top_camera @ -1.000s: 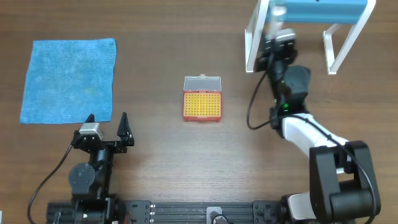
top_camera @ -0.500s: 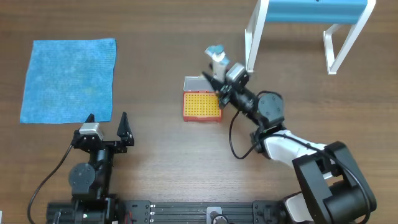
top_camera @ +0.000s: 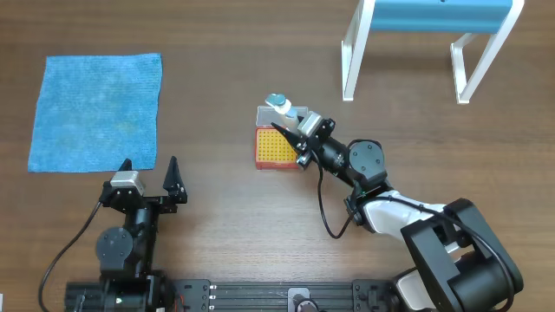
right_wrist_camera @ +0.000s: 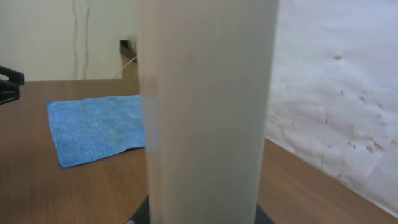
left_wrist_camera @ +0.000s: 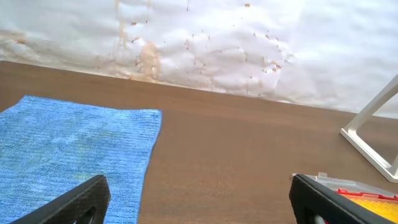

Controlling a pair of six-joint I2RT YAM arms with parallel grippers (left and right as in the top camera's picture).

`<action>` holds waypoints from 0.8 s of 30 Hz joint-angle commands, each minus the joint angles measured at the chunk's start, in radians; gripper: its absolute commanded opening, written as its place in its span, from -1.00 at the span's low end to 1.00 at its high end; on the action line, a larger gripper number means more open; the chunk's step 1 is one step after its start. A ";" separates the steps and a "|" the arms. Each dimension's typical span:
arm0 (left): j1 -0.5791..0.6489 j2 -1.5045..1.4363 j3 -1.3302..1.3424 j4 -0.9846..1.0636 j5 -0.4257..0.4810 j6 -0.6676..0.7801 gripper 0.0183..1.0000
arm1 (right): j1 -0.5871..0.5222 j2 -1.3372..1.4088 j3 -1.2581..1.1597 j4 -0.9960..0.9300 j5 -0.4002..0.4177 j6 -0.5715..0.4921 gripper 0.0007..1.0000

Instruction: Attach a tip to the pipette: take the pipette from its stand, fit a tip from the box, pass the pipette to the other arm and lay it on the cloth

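Note:
My right gripper [top_camera: 295, 137] is shut on the pipette [top_camera: 279, 104], a white body with a pale blue cap, held over the yellow tip box [top_camera: 279, 147] with its clear lid open at the table's middle. The pipette's white barrel [right_wrist_camera: 205, 112] stands close up between my fingers in the right wrist view. My left gripper [top_camera: 149, 171] rests open near its base, just below the blue cloth [top_camera: 95, 111]. The cloth [left_wrist_camera: 68, 155] lies flat ahead of the left fingers [left_wrist_camera: 68, 205], and the tip box [left_wrist_camera: 354, 193] sits off to one side.
A white stand with a blue top [top_camera: 434, 35] is at the back right, its leg [left_wrist_camera: 373, 130] visible from the left wrist. The blue cloth [right_wrist_camera: 99, 127] shows beyond the pipette. Bare wooden table [top_camera: 217, 217] lies between the arms.
My right arm has carried the pipette from the stand leftward and down to over the tip box. The left arm has stayed still.

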 commanded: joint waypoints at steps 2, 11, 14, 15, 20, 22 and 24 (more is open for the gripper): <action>0.005 -0.005 -0.003 -0.002 0.011 0.016 0.87 | 0.069 0.016 0.037 0.008 0.034 -0.045 -0.86; 0.005 -0.005 -0.003 -0.002 0.011 0.016 0.87 | 0.080 0.174 0.069 0.211 0.143 0.170 -0.86; 0.005 -0.005 -0.003 -0.002 0.011 0.016 0.87 | 0.063 0.185 0.073 0.211 0.163 0.206 -0.86; 0.005 -0.005 -0.003 -0.002 0.011 0.016 0.87 | 0.059 0.185 0.076 0.211 0.163 0.244 -0.86; 0.005 -0.005 -0.003 -0.002 0.011 0.016 0.87 | 0.042 0.185 0.079 0.211 0.159 0.303 -0.86; 0.005 -0.005 -0.003 -0.002 0.011 0.016 0.87 | 0.037 0.185 0.084 0.211 0.159 0.313 -0.86; 0.005 -0.005 -0.003 -0.002 0.011 0.016 0.87 | 0.037 0.188 0.087 0.210 0.159 0.338 -0.86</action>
